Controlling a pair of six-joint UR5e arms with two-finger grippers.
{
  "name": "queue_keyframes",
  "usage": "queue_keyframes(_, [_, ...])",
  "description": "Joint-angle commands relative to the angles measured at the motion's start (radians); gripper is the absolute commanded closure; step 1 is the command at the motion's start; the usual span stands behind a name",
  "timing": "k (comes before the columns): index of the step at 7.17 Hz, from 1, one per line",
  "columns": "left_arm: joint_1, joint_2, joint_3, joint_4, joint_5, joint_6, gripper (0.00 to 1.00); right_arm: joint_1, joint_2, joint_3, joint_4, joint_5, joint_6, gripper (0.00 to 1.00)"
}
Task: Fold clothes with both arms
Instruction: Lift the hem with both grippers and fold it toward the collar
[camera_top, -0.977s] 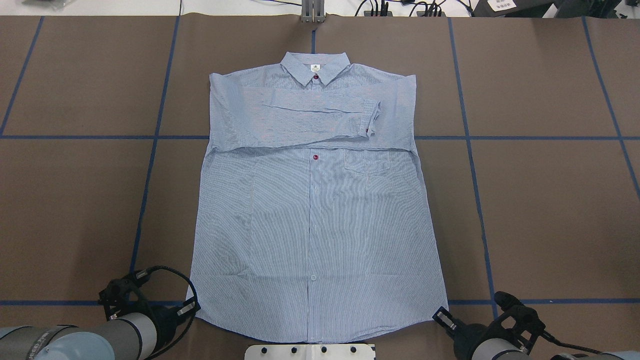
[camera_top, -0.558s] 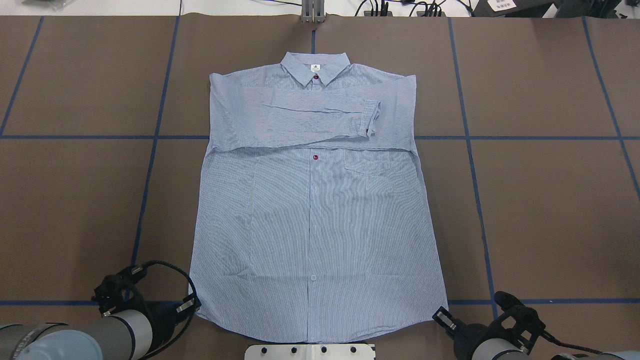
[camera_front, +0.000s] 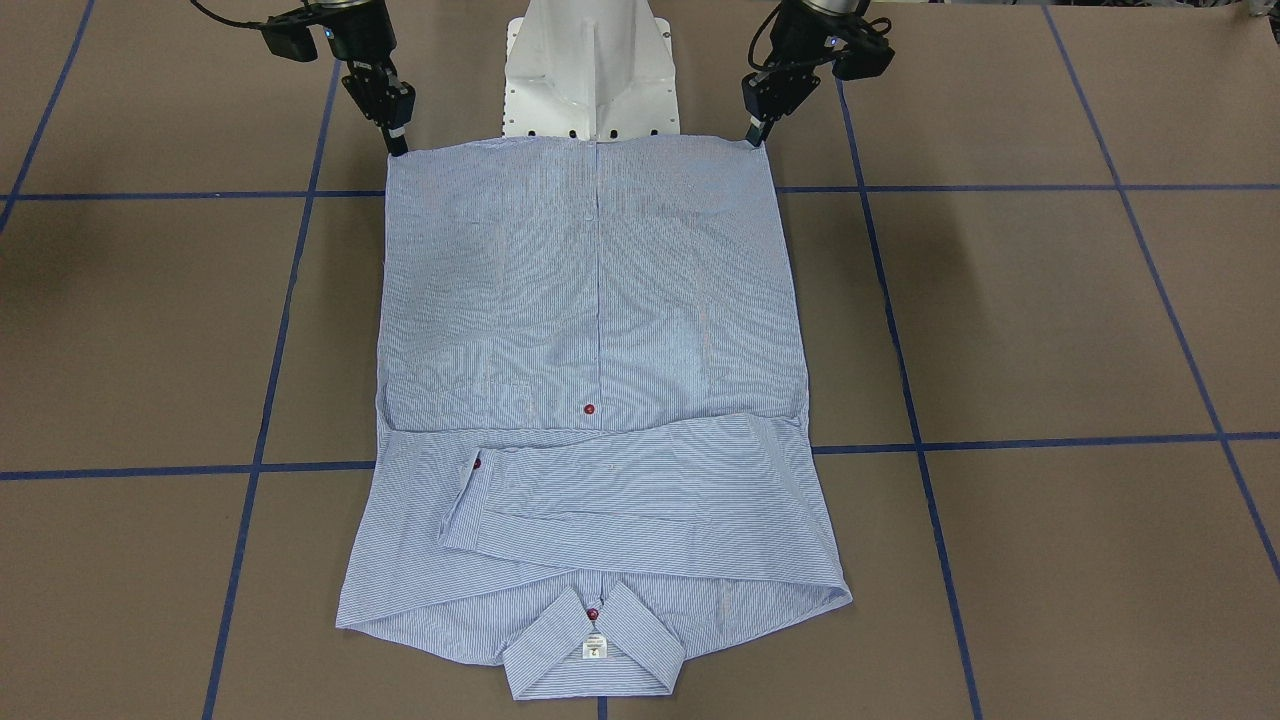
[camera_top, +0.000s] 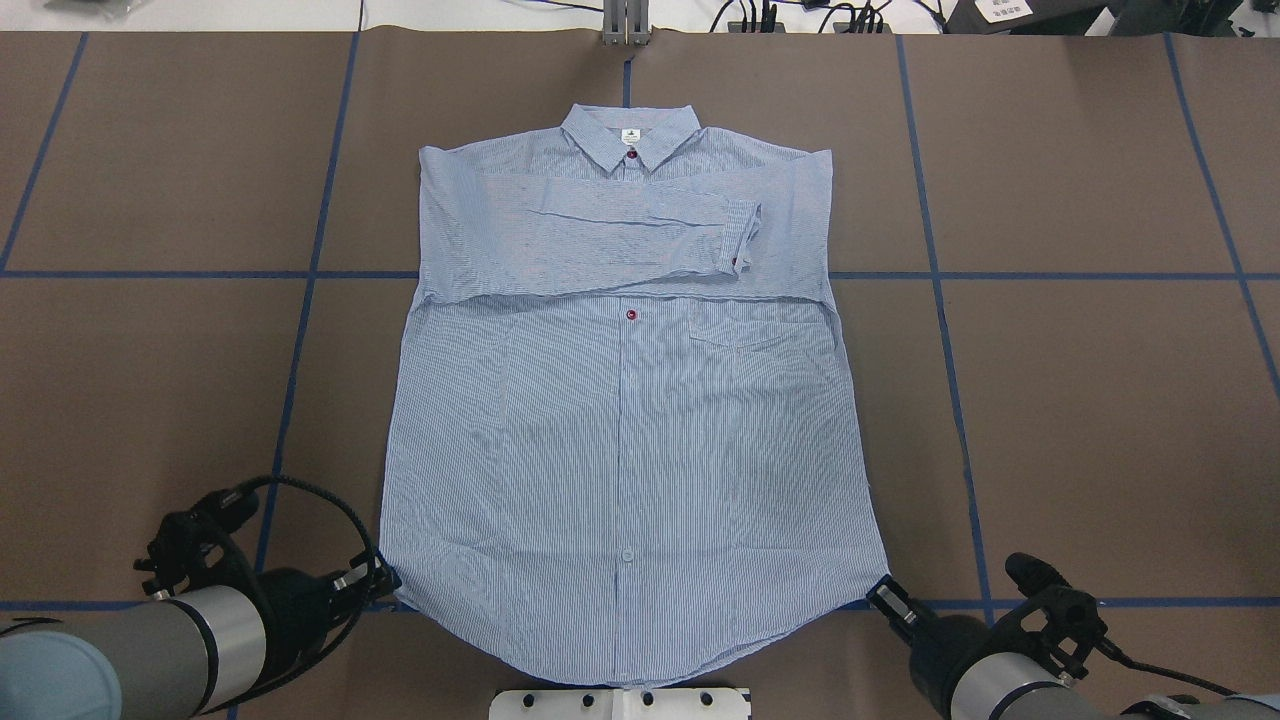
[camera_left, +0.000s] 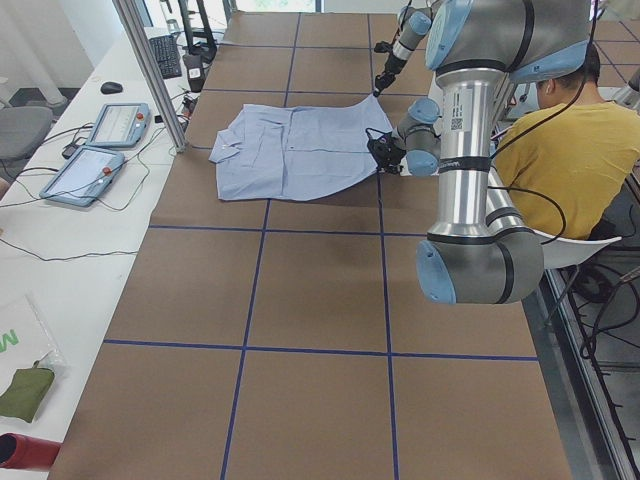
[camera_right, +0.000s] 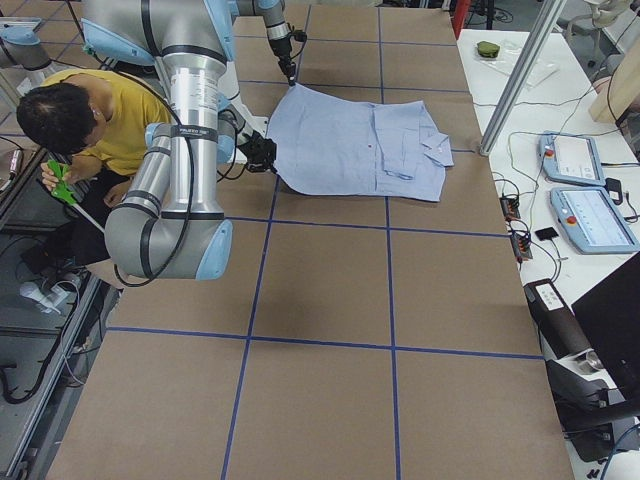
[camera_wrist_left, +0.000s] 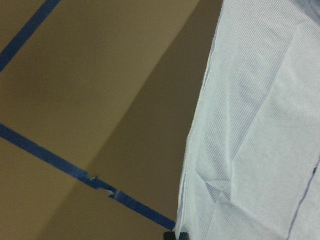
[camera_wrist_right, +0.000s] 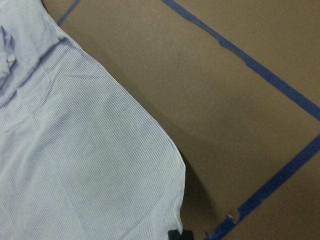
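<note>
Shirt (camera_top: 620, 430) hem in left hand (camera_top: 383, 579), right hand (camera_top: 881, 593)

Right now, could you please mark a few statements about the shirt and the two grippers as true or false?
1. A sleeve lies folded across the chest of the shirt. True.
2. The collar points toward the robot's base. False: the collar lies at the far end, and the hem is by the base.
3. The left gripper and the right gripper each hold a corner of the hem. True.
4. The shirt is folded in half. False: its body lies out at full length, with only the sleeves folded in.
</note>
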Motion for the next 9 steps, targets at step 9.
queue_keyframes(9, [-0.561,-0.416,0.342,-0.028,-0.211,-0.008,1.0,0.42,0.391,-0.222,-0.007,-0.206,-0.001,1.0])
